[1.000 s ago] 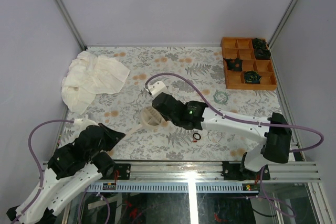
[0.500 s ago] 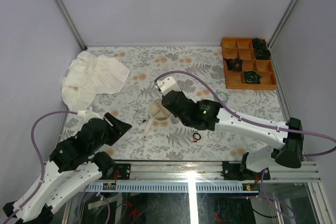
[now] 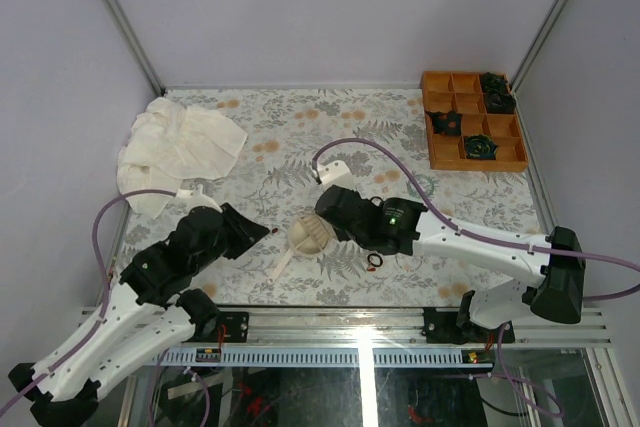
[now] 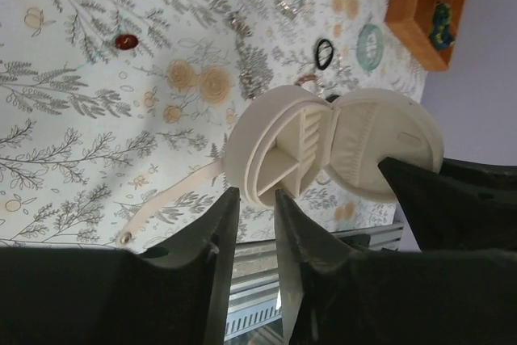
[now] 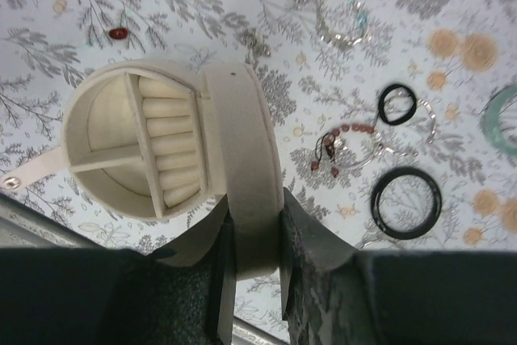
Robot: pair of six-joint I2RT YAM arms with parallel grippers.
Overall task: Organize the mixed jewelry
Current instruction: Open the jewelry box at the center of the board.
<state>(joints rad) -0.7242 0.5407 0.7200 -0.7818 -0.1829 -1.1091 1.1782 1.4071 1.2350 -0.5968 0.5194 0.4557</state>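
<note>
Right wrist view: the jewelry lies loose on the flowered table, just right of the round box, with none of it inside.
Pieces: a large black ring, a small black ring, a brown-bead bracelet between them and the box, and a teal-bead bracelet farther off.
Stray piece: a red bit sits alone on the other side of the box, well apart from the rest.
Box: held open above the middle of the table, showing ring rolls and two bare compartments; its strap sticks out in the air.
Lid: is held on edge beside the box and is hinged back.
Right gripper: clamped on the rim of the lid, one finger on each face.
Left gripper: just short of the box on its left, jaws a narrow gap apart with nothing between them.
Far right: an orange tray holds dark items in some of its cells.
Far left: a white cloth lies crumpled.
Done, as I judge it: the box is opened and lifted, nothing more.
Left: every piece must be picked up and sorted, likely rings to the rolls and bracelets to the compartments.
</note>
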